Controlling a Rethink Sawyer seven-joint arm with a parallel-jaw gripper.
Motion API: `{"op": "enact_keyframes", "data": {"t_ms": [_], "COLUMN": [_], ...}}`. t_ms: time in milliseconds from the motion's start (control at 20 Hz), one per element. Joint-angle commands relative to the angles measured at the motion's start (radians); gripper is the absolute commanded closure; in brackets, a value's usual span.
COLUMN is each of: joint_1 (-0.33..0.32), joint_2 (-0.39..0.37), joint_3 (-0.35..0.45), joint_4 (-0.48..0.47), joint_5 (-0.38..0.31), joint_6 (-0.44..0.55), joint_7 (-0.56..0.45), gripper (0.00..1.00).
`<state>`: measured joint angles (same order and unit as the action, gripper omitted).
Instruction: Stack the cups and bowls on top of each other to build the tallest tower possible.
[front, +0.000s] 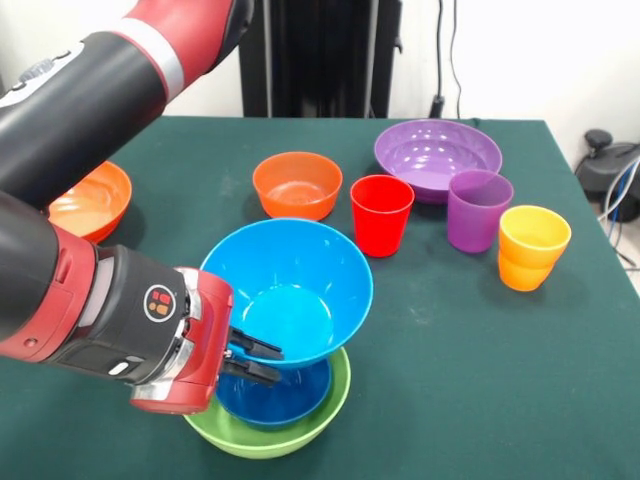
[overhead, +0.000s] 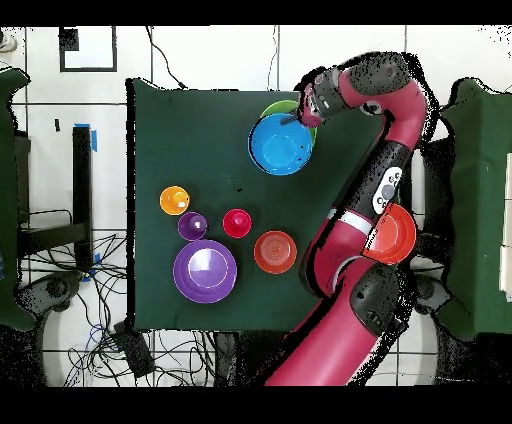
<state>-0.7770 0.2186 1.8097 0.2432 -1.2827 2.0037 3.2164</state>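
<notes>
Jaws (front: 252, 358) pinching light blue bowl's (front: 290, 290) rim, above lime green bowl (front: 300, 432)

Front view: low, close, facing robot across table (front: 480, 340). Overhead view: high, straight down. Both share tabletop.

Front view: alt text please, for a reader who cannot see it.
The robot's hand grips the rim of a light blue bowl, held tilted over a dark blue bowl nested in a lime green bowl. Behind stand red, purple and orange cups.
</notes>
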Motion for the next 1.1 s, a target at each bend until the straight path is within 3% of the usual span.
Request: {"op": "enact_keyframes", "data": {"t_ms": [50,800,1100], "joint_1": [-0.007,-0.01,-0.007], "joint_2": [-0.011,-0.029,-0.034], "joint_3": [-0.103,-0.021,0.096], "joint_4": [-0.057,-0.096,-0.138], "joint_5": [-0.093,-0.187,-0.306], "joint_6": [0.031,0.053,0.043], "joint_7": [-0.083,-0.072,-0.089], "gripper": [1.0,1.0,1.0]}}
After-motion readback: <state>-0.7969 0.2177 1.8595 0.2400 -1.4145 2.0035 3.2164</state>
